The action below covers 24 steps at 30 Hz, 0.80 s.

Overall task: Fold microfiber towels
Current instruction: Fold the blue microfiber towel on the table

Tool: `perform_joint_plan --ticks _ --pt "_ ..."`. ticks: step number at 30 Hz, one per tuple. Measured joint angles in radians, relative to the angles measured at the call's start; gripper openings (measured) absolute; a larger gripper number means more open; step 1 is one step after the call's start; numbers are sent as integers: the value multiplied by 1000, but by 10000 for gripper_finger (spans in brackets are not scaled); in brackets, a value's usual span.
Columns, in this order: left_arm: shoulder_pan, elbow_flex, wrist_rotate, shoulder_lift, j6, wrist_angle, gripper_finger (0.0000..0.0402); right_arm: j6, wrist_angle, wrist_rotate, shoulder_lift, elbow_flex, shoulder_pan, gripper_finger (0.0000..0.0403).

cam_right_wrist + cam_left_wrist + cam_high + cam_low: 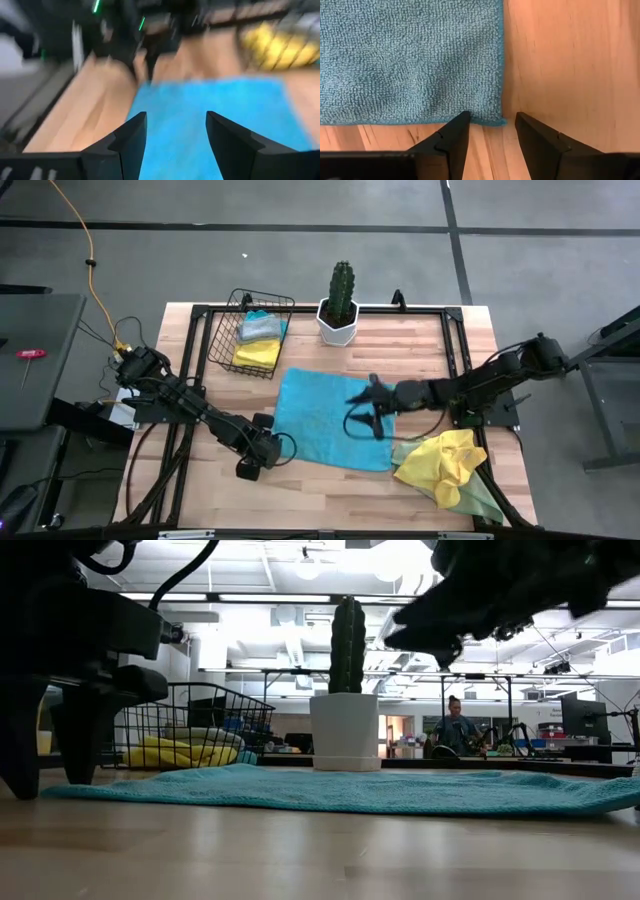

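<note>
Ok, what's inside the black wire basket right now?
The black wire basket holds folded towels: a grey one over a blue one, beside a yellow one. Anything beneath them is covered.

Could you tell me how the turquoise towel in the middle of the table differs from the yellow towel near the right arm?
The turquoise towel lies spread flat in a single layer; the yellow towel sits crumpled in a heap. The turquoise towel rests directly on the table, while the yellow towel lies partly on a pale green cloth. The open left gripper is lined up at a corner of the turquoise towel; no gripper is at the yellow one. Neither is folded yet.
</note>
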Motion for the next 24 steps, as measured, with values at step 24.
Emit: perform_joint_plan --ticks 24 --pt "0 2 -3 2 -30 2 6 397 -761 113 133 240 481 197"
